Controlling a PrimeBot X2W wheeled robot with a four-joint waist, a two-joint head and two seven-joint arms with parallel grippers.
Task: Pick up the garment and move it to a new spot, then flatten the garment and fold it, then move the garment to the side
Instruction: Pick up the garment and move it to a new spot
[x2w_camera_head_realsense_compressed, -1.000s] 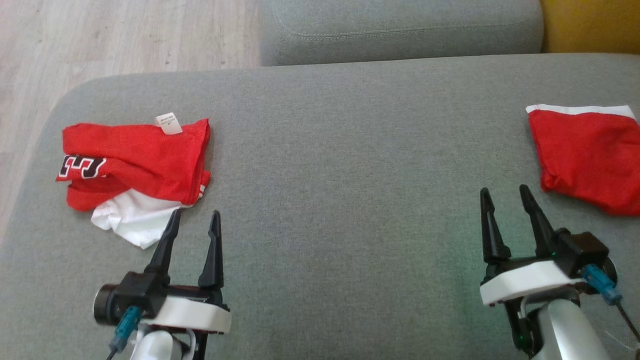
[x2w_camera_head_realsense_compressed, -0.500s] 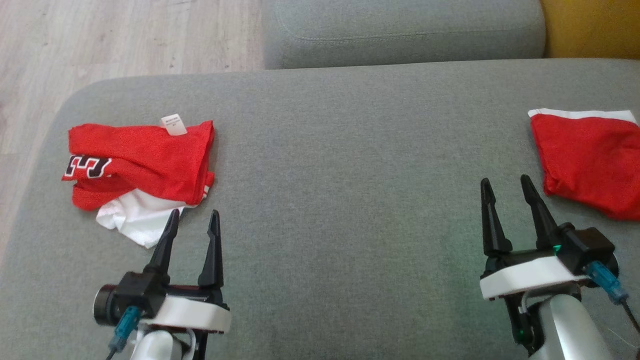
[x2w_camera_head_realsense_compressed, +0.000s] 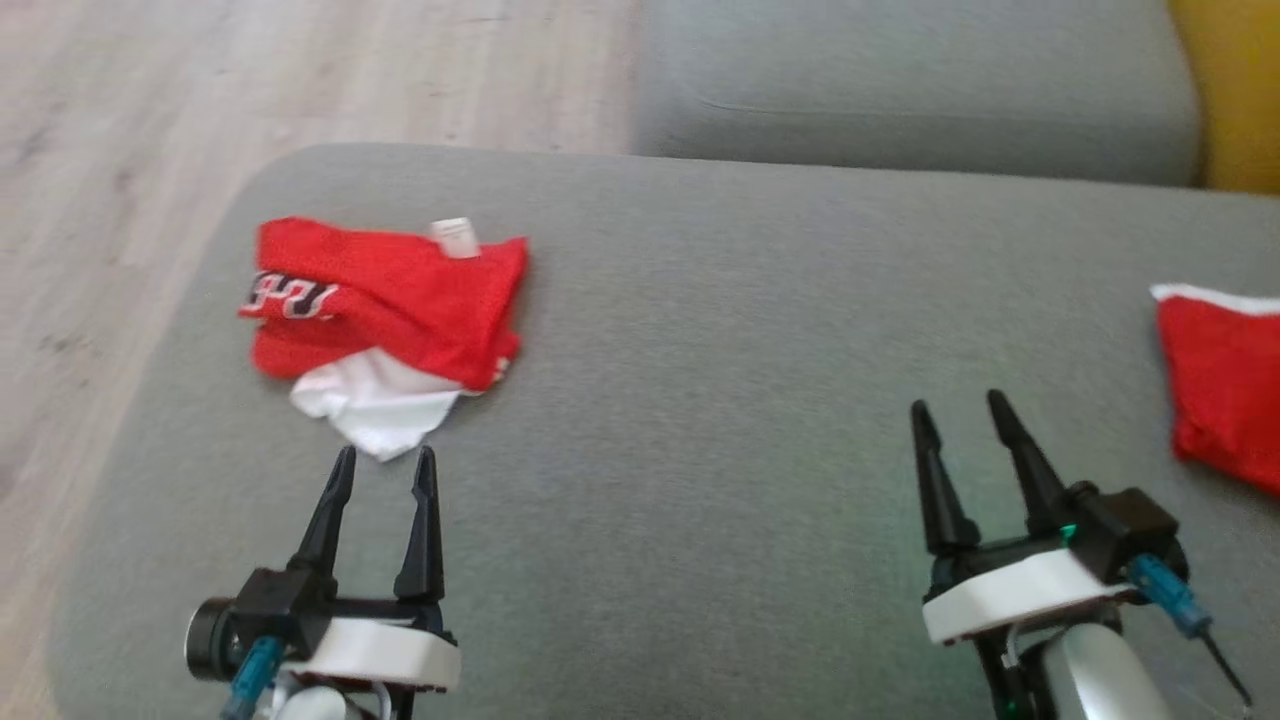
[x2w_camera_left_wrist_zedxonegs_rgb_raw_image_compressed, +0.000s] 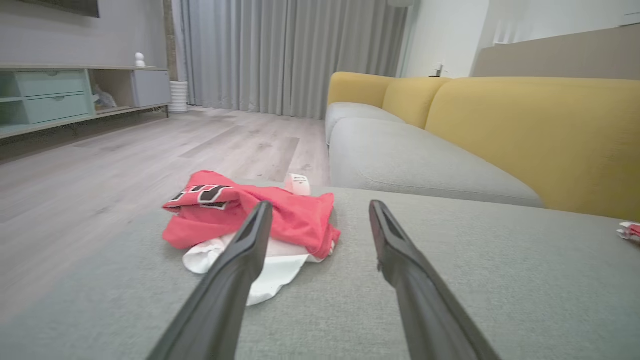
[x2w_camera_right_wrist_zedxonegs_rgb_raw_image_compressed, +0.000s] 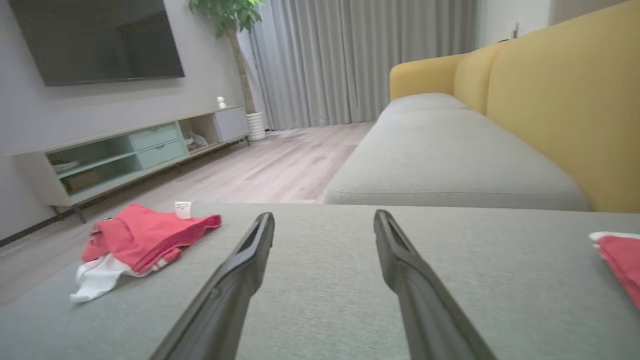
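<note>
At three o'clock of the head view, a second red cloth (x2w_camera_head_realsense_compressed: 1225, 390) runs off the edge. At ten o'clock, the crumpled garment (x2w_camera_head_realsense_compressed: 390, 300) is blurred: its lettering (x2w_camera_head_realsense_compressed: 290, 297) and tag (x2w_camera_head_realsense_compressed: 455, 232) cannot be read.

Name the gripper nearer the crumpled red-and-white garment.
Left. The left gripper sits just short of the garment; the right gripper is far off to its right.

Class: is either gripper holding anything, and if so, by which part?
Nothing is held. The left gripper and right gripper are open and empty; the red-and-white garment lies ahead of the left one.
</note>
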